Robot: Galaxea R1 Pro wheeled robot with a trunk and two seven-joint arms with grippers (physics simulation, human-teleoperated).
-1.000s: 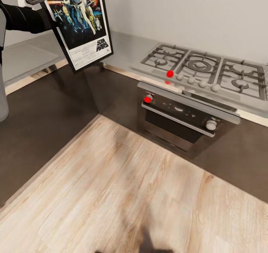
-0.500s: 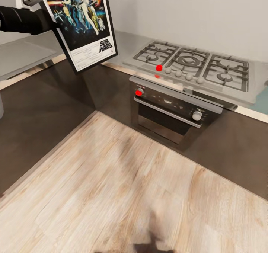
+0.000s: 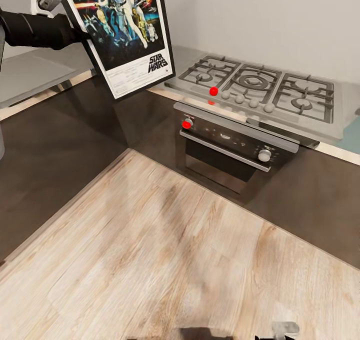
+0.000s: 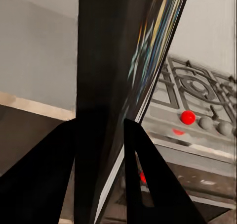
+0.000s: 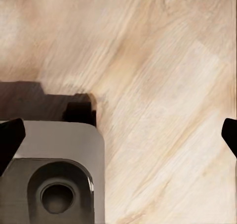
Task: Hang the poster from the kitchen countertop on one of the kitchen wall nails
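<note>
Poster is in your left gripper, lifted clear of the countertop and tilted, its lower corner hanging nearest the hob. In the left wrist view your two dark fingers sit closed on the frame's edge, one on each side, with the artwork seen almost edge-on running away from the gripper. From the head view you can see the dark left arm reaching in to the poster's left edge; the artwork faces the camera, with the "STAR WARS" logo near the low end and the white border and thin black frame showing along the sides and bottom.

Your right gripper looks straight down at the pale wood floor. Its fingertips show only at the two far edges of the right wrist view, spread wide apart with nothing between them. Beside it in that view is a grey rounded part of the robot, with a dark shadow next to it on the boards.

Below the held poster, the dark cabinets run along under the grey slab. Beyond the poster's lower corner, to its right, the oven sits under a steel hob with a row of knobs; the knob nearest the poster is red, and a second red knob sits at the near end of the oven's panel. A plain grey wall stands behind the hob.
</note>
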